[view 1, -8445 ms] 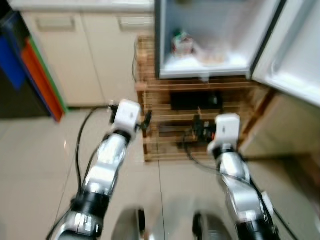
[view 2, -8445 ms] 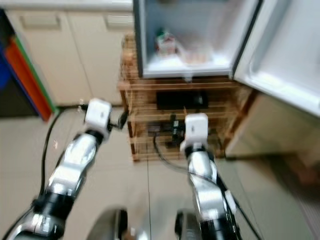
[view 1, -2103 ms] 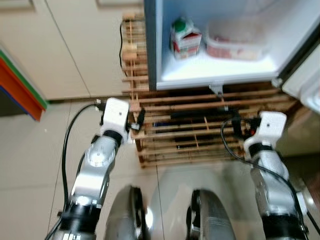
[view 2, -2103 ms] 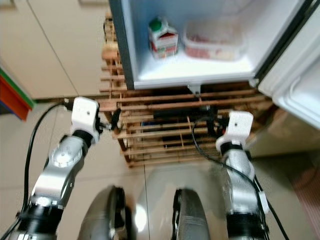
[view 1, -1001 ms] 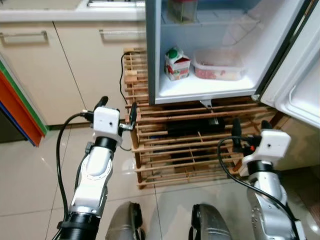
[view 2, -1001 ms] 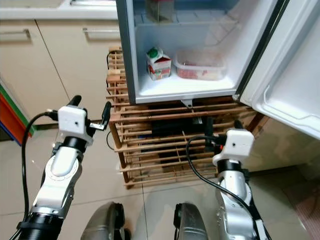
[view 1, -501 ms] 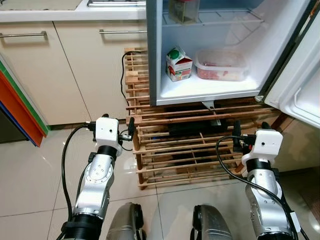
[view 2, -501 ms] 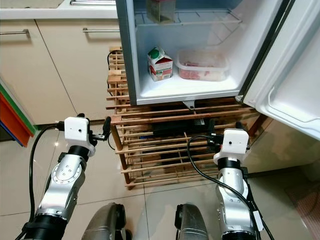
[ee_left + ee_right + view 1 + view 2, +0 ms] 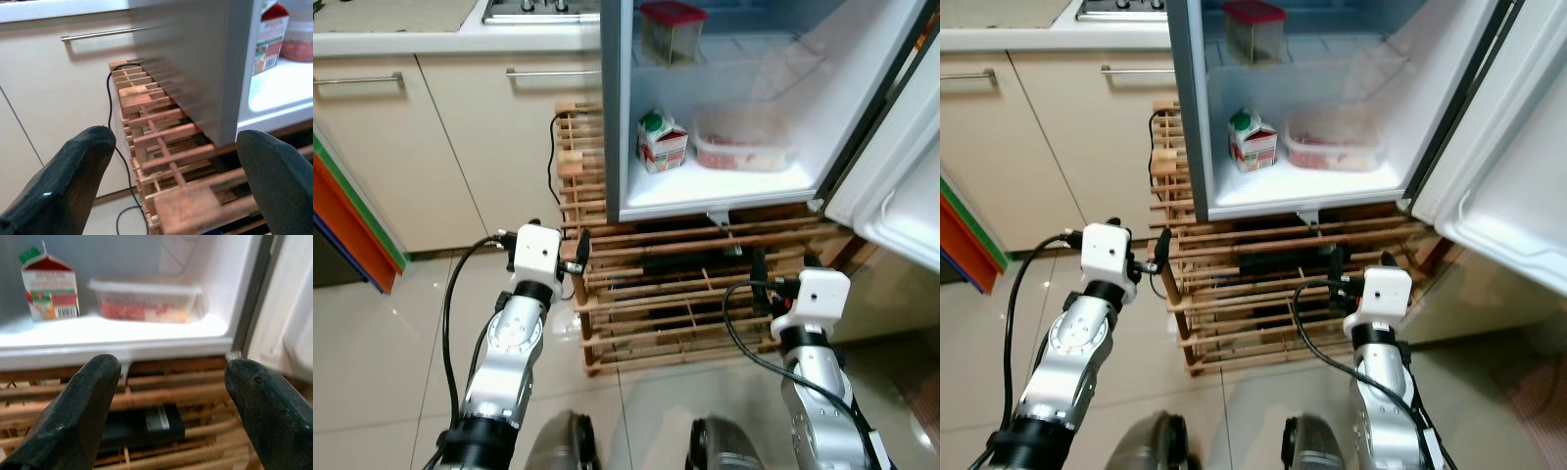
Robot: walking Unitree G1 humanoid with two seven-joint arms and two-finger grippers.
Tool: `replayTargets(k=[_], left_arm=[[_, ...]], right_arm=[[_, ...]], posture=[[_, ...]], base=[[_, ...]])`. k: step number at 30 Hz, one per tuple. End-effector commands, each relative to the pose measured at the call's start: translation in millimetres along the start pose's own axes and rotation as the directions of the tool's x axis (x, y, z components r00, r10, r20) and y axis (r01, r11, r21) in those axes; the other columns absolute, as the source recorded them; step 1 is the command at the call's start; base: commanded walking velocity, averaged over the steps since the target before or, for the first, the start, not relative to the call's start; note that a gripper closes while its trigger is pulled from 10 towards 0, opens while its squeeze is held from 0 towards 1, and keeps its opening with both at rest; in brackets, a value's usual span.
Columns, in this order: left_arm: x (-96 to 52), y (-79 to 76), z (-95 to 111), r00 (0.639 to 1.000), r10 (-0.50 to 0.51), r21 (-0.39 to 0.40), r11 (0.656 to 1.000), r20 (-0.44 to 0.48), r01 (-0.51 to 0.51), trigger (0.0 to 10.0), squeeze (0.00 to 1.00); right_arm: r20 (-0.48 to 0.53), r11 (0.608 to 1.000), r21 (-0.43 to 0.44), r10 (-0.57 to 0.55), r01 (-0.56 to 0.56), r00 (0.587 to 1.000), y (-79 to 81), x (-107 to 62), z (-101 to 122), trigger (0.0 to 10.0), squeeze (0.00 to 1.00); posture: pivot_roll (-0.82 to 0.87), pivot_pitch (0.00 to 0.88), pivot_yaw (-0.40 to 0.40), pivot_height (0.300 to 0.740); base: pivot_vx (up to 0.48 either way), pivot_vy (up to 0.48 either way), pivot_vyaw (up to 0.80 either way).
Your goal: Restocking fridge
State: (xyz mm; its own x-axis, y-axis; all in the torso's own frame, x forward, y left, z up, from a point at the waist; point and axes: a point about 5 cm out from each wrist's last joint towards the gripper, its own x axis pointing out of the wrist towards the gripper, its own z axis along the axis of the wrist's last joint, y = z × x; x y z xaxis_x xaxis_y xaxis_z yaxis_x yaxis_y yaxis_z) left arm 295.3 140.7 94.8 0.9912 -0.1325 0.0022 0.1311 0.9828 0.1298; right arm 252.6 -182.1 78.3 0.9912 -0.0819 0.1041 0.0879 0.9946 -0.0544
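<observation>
- The fridge (image 9: 625, 117) stands open on a wooden rack (image 9: 685, 294), its door (image 9: 901, 166) swung to the right
- Inside, a milk carton (image 9: 662, 143) sits left of a clear food tub (image 9: 744, 152); a red-lidded jar (image 9: 664, 31) is on the shelf above
- Left gripper (image 9: 166, 181) and right gripper (image 9: 166, 406) hover near the rack, fingers spread wide, holding nothing

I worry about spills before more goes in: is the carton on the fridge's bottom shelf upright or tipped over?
Upright. The carton stands on its base, green cap on top, beside the clear food container.

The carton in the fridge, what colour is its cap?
Green; the carton's cap shows best in the right wrist view.
</observation>
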Motion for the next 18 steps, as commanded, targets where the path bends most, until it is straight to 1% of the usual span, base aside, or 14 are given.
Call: replayTargets(k=[1,3,7,10,12,16,18], left_arm=[[-0.6,-0.5,4.0,1.0,-0.002,-0.01,1.0,0.012,0.002,10.0,0.0],[0.3,-2.0,8.5,0.999,-0.011,0.01,1.0,0.031,0.01,10.0,0.0],[0.8,-2.6,13.2,0.999,-0.023,0.001,1.0,0.048,0.023,10.0,0.0],[-0.1,-3.1,13.5,0.998,-0.034,0.001,0.999,0.045,0.034,10.0,0.0],[0.2,-2.6,10.4,0.999,-0.025,0.006,1.0,0.028,0.025,10.0,0.0],[2.6,-2.1,12.9,0.999,-0.017,0.039,0.999,0.037,0.016,10.0,0.0],[4.0,-2.2,12.2,0.999,-0.01,0.049,0.999,0.031,0.008,10.0,0.0]], right_arm=[[0.033,1.0,-0.008,0.013,-0.013,0.999,-0.3,3.0,7.9,10.0,0.0],[0.037,1.0,-0.017,0.018,-0.018,0.999,-1.0,3.4,8.9,10.0,0.0],[0.032,1.0,-0.015,0.009,-0.009,0.999,-2.4,3.2,8.1,10.0,0.0],[0.021,1.0,-0.016,-0.008,0.009,1.0,-5.2,4.4,6.1,10.0,0.0],[-0.013,1.0,-0.01,-0.027,0.027,1.0,-7.6,6.2,0.3,10.0,0.0],[-0.009,1.0,-0.003,-0.024,0.024,1.0,-6.8,7.8,1.5,10.0,0.0],[-0.013,1.0,-0.024,-0.016,0.015,1.0,-5.4,9.5,1.0,10.0,0.0]], posture=[[0.05,0.053,0.015,0.738],[0.06,0.053,0.015,0.74],[0.06,0.05,0.018,0.74],[0.06,0.045,0.022,0.74],[0.06,0.038,0.023,0.74],[0.06,0.037,0.022,0.74],[0.06,0.027,0.018,0.74]], base=[[0.0,0.0,0.0],[0.0,0.0,0.0],[0.0,0.0,0.0],[0.0,0.0,0.0],[0.0,0.0,0.0],[0.0,0.0,0.0],[0.0,0.0,0.0]])
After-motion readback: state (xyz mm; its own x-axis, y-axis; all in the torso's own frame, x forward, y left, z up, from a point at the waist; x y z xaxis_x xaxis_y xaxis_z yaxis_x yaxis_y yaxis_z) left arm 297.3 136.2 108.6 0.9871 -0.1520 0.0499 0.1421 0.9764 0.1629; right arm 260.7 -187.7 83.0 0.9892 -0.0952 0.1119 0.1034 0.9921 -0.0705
